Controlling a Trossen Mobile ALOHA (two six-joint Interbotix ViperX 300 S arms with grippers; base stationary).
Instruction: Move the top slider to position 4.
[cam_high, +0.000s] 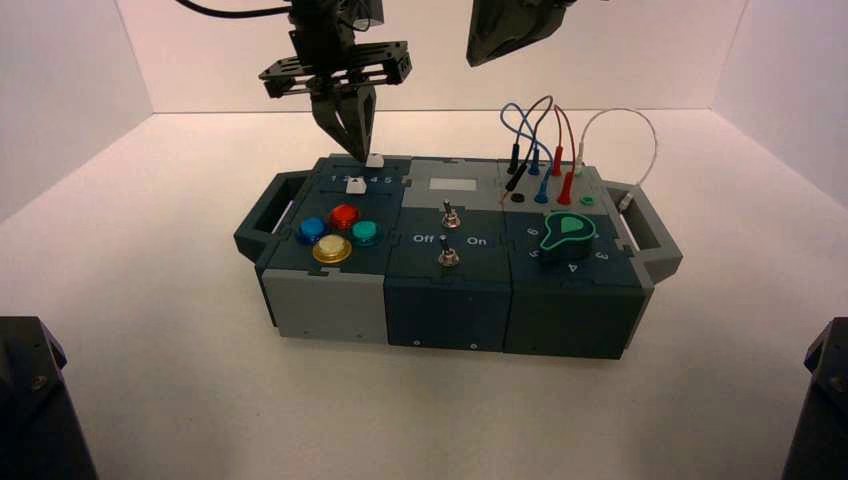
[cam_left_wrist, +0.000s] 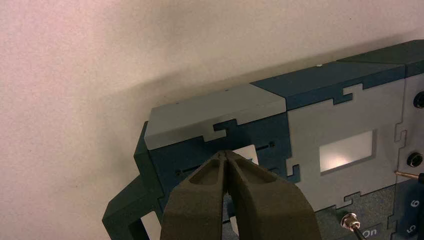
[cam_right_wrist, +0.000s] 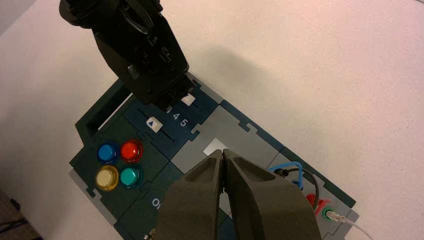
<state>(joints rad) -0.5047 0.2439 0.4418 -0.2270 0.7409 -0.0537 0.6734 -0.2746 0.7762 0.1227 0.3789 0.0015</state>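
The left gripper (cam_left_wrist: 225, 153) is over the far left part of the box, its fingers closed together with nothing between them and their tips right against or just beside the top slider (cam_left_wrist: 248, 153). Whether they actually touch it is hard to tell. The top slider sits on its straight track behind the number row, and in the right wrist view it appears to be level, or nearly so, with position 4 (cam_right_wrist: 176, 116). The move therefore looks all but finished, calling for a tiny nudge at most and then a clean lift. The main risk is overshoot: the tips stand on the low-number side of the knob, so any extra push to the robot's right would send it on towards the 5. Closed tips could also ride up over the small knob if they are too high, or scrape the panel if too low. Leaving sideways instead of straight up might drag the knob off its mark, and drifting towards the near side could knock the lower slider (cam_right_wrist: 154, 124). The right gripper (cam_right_wrist: 223, 152) waits above the box's middle, closed and empty.
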